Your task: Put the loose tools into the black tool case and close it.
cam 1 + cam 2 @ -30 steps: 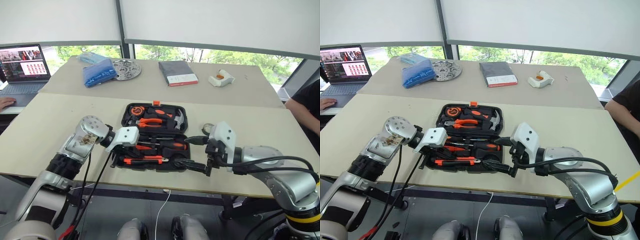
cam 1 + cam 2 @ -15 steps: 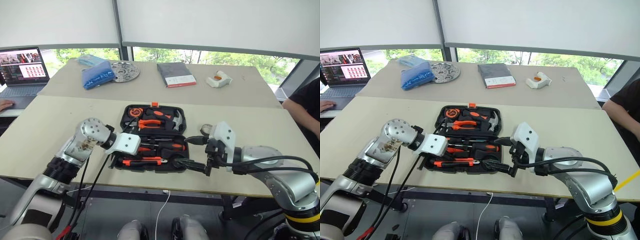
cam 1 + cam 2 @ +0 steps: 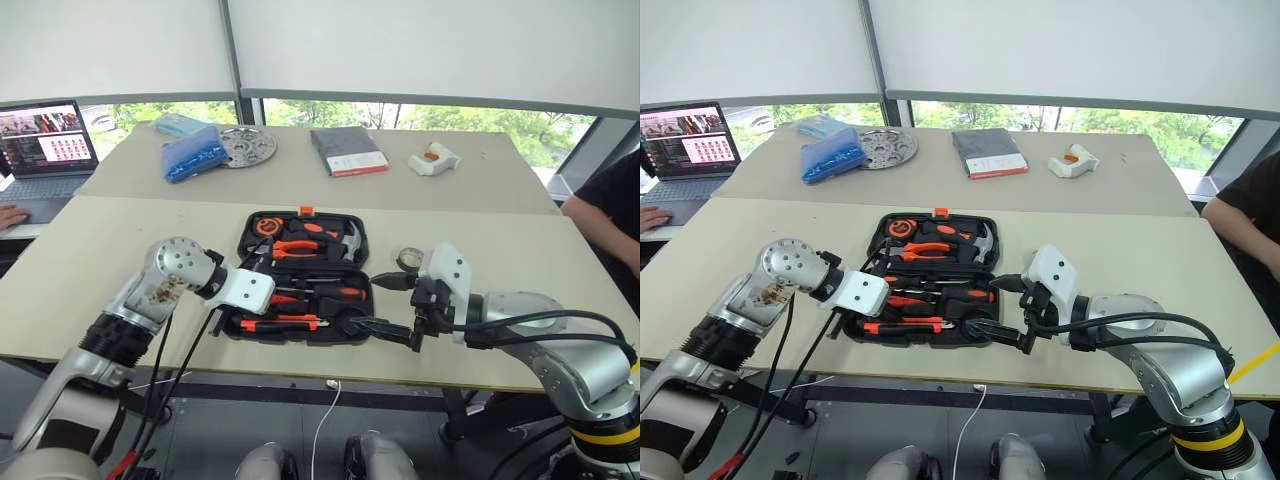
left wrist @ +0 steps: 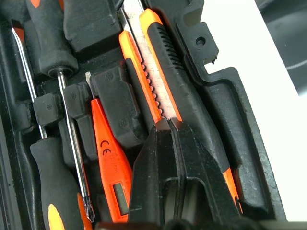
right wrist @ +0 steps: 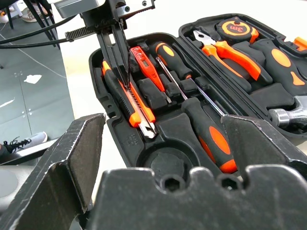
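Tape roll still lies loose right of the black tool case near the table's front edge, our left pincer pressed together on the utility knife, right pincer spread wide; roll left to put in, then lid to close.

Open tool case at worktop front centre; utility knife in its near-left recess, screwdrivers beside; pliers, hammer in far half. Laptop far left.
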Motion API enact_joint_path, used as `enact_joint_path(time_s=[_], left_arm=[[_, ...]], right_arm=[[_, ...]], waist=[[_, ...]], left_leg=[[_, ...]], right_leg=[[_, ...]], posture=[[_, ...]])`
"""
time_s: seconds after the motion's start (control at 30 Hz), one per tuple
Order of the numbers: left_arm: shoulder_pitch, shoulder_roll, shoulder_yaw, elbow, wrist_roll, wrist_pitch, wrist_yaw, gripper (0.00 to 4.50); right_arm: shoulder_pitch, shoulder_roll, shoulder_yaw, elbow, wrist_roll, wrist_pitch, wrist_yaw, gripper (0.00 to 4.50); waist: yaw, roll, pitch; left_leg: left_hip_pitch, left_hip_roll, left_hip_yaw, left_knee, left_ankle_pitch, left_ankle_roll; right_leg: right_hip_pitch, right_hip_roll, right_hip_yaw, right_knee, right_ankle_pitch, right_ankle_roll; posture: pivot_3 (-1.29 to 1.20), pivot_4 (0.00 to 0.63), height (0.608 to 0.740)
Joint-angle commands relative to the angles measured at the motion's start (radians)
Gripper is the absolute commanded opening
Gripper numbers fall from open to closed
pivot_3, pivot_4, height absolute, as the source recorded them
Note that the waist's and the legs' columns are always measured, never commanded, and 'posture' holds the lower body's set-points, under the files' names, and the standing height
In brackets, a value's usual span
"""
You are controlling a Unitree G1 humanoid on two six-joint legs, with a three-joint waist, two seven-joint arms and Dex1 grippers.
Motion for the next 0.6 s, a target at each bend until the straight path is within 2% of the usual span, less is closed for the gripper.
enact_joint_path(time_s=[0.03,0.13,0.33,0.43,0.6], left_arm=[[0.052,-0.044,-0.044,0.035,0.045,-0.011,0.059,0.01],[0.049,-0.047,-0.033,0.060,0.056,-0.043,0.086,0.01],[-0.031,-0.055,0.077,0.065,-0.129,0.190,0.006,0.01],[-0.057,-0.016,0.099,0.029,-0.216,0.305,-0.092,0.01],[-0.032,0.006,0.075,-0.025,-0.230,0.344,-0.132,0.01]], right_arm=[[0.000,0.001,-0.038,-0.024,0.013,-0.007,-0.008,4.50],[0.003,0.000,-0.039,-0.024,0.013,-0.008,-0.009,4.50],[0.000,-0.002,-0.048,-0.020,0.020,-0.007,-0.005,4.50],[0.001,-0.003,-0.050,-0.019,0.020,-0.009,0.000,4.50],[0.007,-0.004,-0.046,-0.028,0.019,-0.011,0.008,4.50]], waist=[[0.005,0.003,-0.002],[0.026,0.005,-0.003],[0.027,0.003,-0.002],[0.022,0.001,0.000],[0.016,-0.002,0.001]], left_leg=[[0.000,0.000,0.000,0.000,0.000,0.001],[-0.001,-0.002,0.000,0.001,-0.002,0.003],[-0.004,-0.003,0.000,0.003,-0.003,0.005],[-0.006,-0.003,-0.001,0.003,-0.002,0.005],[-0.008,-0.003,-0.001,0.003,-0.001,0.004]], right_leg=[[0.000,0.000,0.000,0.000,0.000,0.000],[0.000,-0.002,0.000,0.000,0.000,0.000],[-0.001,-0.003,-0.001,-0.001,0.001,0.002],[-0.002,-0.002,-0.001,-0.001,0.001,0.002],[-0.004,0.000,-0.001,-0.002,0.001,0.002]], posture=[[0.00,0.150,0.718],[0.00,0.150,0.718],[0.00,0.150,0.718],[0.00,0.150,0.718],[0.00,0.150,0.718]])
